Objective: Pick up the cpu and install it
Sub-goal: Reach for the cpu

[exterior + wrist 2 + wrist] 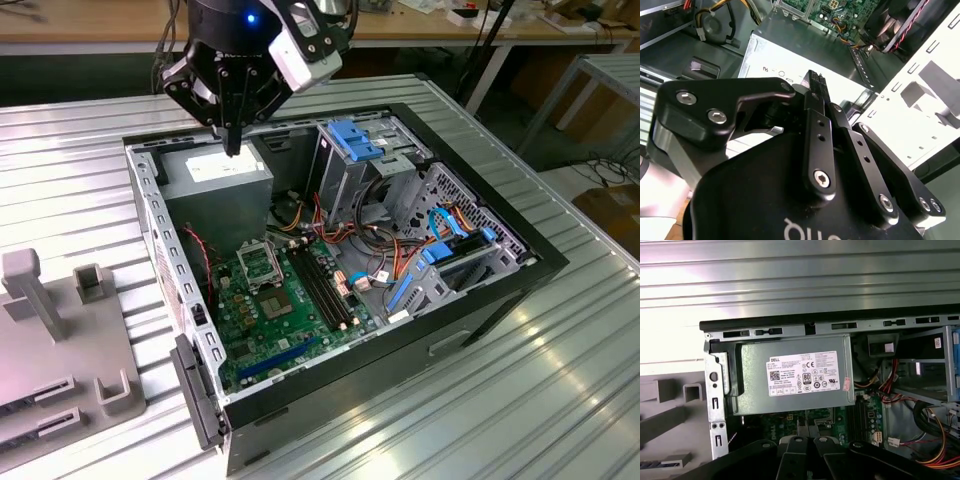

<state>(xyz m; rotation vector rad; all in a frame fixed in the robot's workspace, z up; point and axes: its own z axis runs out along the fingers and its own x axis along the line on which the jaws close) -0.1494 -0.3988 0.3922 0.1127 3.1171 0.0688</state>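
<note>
Apparently the fingers (232, 128) are pressed closed on nothing I can see, hanging over the power supply (218, 178); where the cpu lies I cannot tell, and the socket (262, 262) sits lower, beyond their tips.

Open computer case (805, 320) with black rim and grey steel frame, lying on a ribbed silver metal table (790, 275). Inside, set against the rim, a grey metal power supply box (752, 390) bearing a white printed label (802, 375). Past the box, a strip of green motherboard (775, 422), partly covered by the black gripper (808, 442), two inner finger links close side by side. Red, yellow and orange wires (932, 452) bundled near the board. Outside the case, a grey plastic fixture (670, 405) resting on the table.
</note>
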